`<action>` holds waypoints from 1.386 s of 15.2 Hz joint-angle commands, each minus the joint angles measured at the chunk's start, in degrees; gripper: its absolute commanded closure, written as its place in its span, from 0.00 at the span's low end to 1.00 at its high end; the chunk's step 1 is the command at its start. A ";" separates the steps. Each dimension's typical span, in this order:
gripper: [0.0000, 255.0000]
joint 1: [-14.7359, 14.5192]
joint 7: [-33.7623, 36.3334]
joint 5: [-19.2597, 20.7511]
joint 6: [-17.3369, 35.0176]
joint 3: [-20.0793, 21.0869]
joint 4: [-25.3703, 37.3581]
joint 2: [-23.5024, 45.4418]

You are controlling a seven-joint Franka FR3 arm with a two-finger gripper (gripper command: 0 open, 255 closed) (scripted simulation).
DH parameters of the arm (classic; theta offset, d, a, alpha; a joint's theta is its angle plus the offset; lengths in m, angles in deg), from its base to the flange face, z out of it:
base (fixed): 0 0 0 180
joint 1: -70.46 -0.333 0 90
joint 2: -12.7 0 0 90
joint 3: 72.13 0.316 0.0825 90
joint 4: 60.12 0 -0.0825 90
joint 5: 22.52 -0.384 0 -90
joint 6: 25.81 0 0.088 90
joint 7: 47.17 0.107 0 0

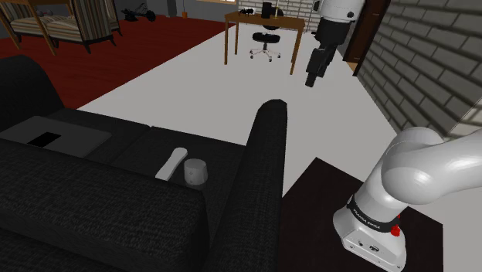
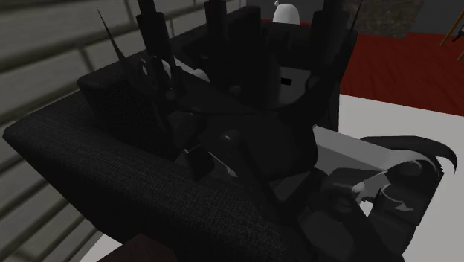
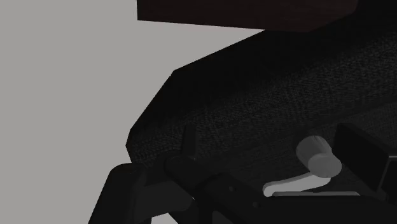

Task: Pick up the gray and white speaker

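Nearest, a black sofa (image 1: pixel 93 224) is seen; the grey-white speaker (image 1: pixel 195 171) stands on its seat, just beside a white bar (image 1: pixel 171 163). The hand (image 1: pixel 311 79) is held high, well apart from the speaker, beyond the sofa's arm; whether it is spread cannot be told.

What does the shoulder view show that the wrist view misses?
Shoulder view's extras: a wooden desk, an office chair, a brick wall, red carpet and the white arm. Wrist view's extras: none I can make out. Both: the black sofa, the gray and white speaker on it, a white bar-shaped thing beside it, and gray floor.
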 commanded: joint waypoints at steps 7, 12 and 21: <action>0.00 -1.95 4.67 -3.60 10.00 3.31 -4.52 5.87; 0.00 -3.64 8.20 -6.32 18.64 6.10 -6.26 12.88; 0.00 -6.20 13.99 -9.75 33.43 11.02 -4.39 29.37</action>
